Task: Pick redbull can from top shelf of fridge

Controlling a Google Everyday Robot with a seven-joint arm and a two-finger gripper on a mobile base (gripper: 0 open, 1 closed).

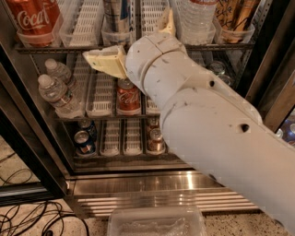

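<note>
Redbull can [115,14]: upright on the top shelf [41,47] of the fridge [138,182], in a lane left of centre. Its top is cut off by the frame edge. Not gripped.

Shelf row, left to right: cola [32,18] at far left, empty tray [87,23], the redbull can, second empty tray [152,14], water bottle [193,20], tan cans [235,16] at far right.

Gripper [128,33]: in front of the fridge at about the level of the shelf's front edge, just below and right of the can. Jaws read as wide. One finger [106,60] points left below the shelf edge, and the other [168,23] points up on the can's right. Nothing is between them.

Step, as judged: approach and alignment; grasp not begun. The next move calls for lifting the gripper clear above the shelf edge, turning the wrist so the jaws straddle the can's body, then pushing in.

Edges and room:
- The shelf's wire front and the tray's clear lip lie between the lower finger and the can, so a snag is likely if the gripper goes in low.
- The empty trays on either side of the can leave room for the fingers. The cola and water bottle stand further off.
- The black door edge [23,138] on the left and the frame [272,73] on the right bound any sideways swing.
- The arm [221,138] fills the right half of the opening and hides what lies behind it.
</note>
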